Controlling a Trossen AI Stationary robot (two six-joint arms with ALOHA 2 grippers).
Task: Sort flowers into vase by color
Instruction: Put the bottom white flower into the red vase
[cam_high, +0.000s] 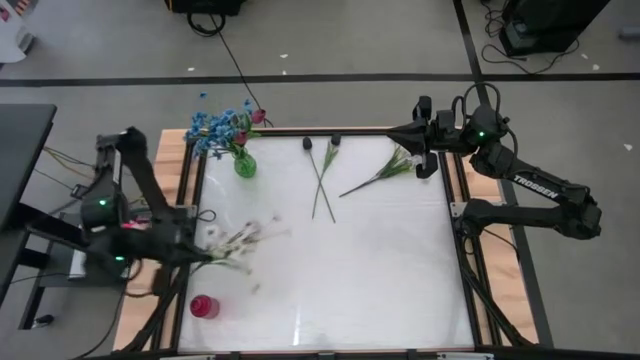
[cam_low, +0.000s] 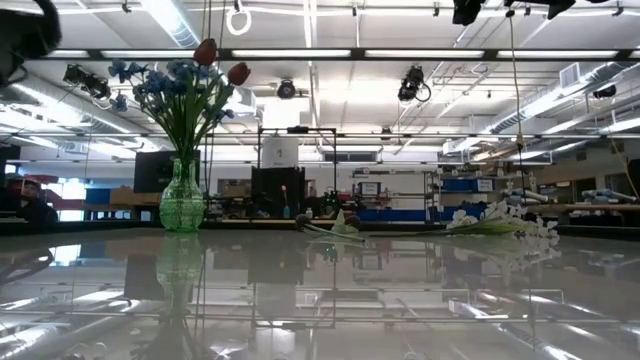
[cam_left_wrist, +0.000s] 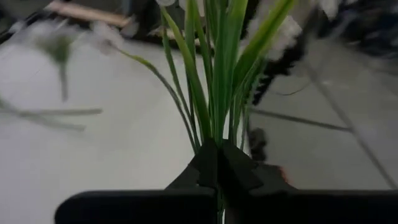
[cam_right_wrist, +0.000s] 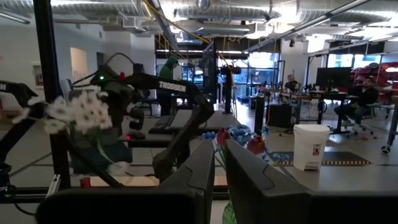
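Observation:
A green glass vase (cam_high: 244, 165) (cam_low: 181, 205) stands near the far left corner, holding blue blossoms (cam_high: 212, 128) and pink-red tulips (cam_low: 205, 52). Two dark-bud stems (cam_high: 322, 180) lie crossed on the table beside a white spray (cam_high: 383, 173) (cam_low: 500, 215). A small red vase (cam_high: 203, 306) stands near the near left corner. My left gripper (cam_high: 197, 248) (cam_left_wrist: 217, 152), at the left edge, is shut on another white spray (cam_high: 238, 238) (cam_right_wrist: 81, 112). My right gripper (cam_high: 392, 130) (cam_right_wrist: 219, 155) hovers at the far right, its fingers only narrowly apart, holding nothing. My left gripper pinches the white spray's bundle of green stems and leaves (cam_left_wrist: 216, 134) between its two fingers. The fingers come from the table's left. The spray is lifted clear of the table, its blossoms (cam_high: 245, 235) pointing toward the table's middle.
Wooden rails (cam_high: 455, 180) and dark frame bars border the white table. Beyond the left arm the right wrist view shows the room, with a white bin (cam_right_wrist: 310, 146) and seated people (cam_right_wrist: 367, 93) far off. Bare tabletop (cam_high: 360, 270) lies across the middle and near right.

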